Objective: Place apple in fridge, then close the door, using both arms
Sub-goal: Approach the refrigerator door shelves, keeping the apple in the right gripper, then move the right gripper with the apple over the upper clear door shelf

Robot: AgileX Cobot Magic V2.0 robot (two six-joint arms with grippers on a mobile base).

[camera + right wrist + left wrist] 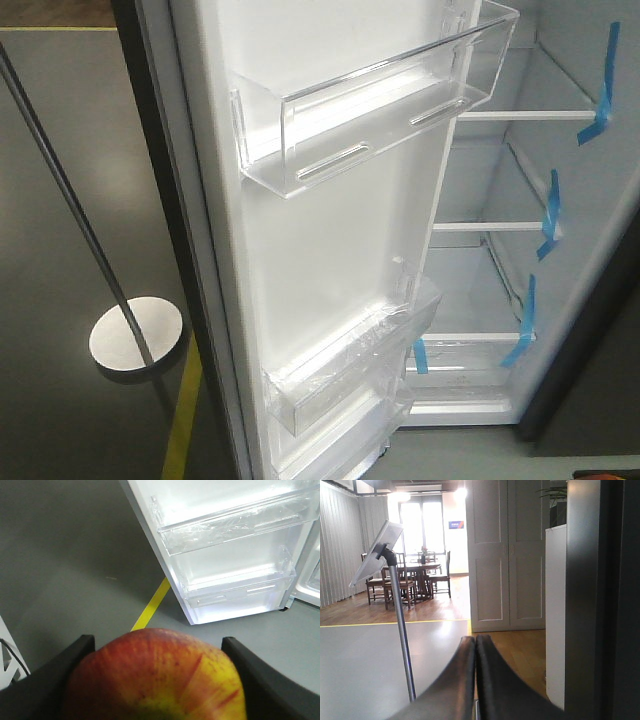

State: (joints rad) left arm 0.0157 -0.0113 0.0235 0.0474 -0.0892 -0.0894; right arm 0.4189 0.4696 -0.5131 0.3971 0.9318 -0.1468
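The red and yellow apple point(155, 675) fills the bottom of the right wrist view, and my right gripper point(156, 645) is shut on it, one black finger on each side. Beyond it stands the open door point(225, 570), white inner face with clear bins. From the front I look at the same door point(330, 250) swung wide, and the fridge point(585, 170) interior with white shelves and blue tape strips behind it. My left gripper point(475, 641) is shut with nothing between its fingers, beside the dark outer face of the door point(600, 600). No arm shows from the front.
A metal stand with a round base point(135, 335) rises left of the door; its pole point(402, 635) carries a tilted panel. Yellow floor tape point(150, 607) runs near the door's foot. White cupboards point(507, 555) and a dining set point(410, 580) lie farther off.
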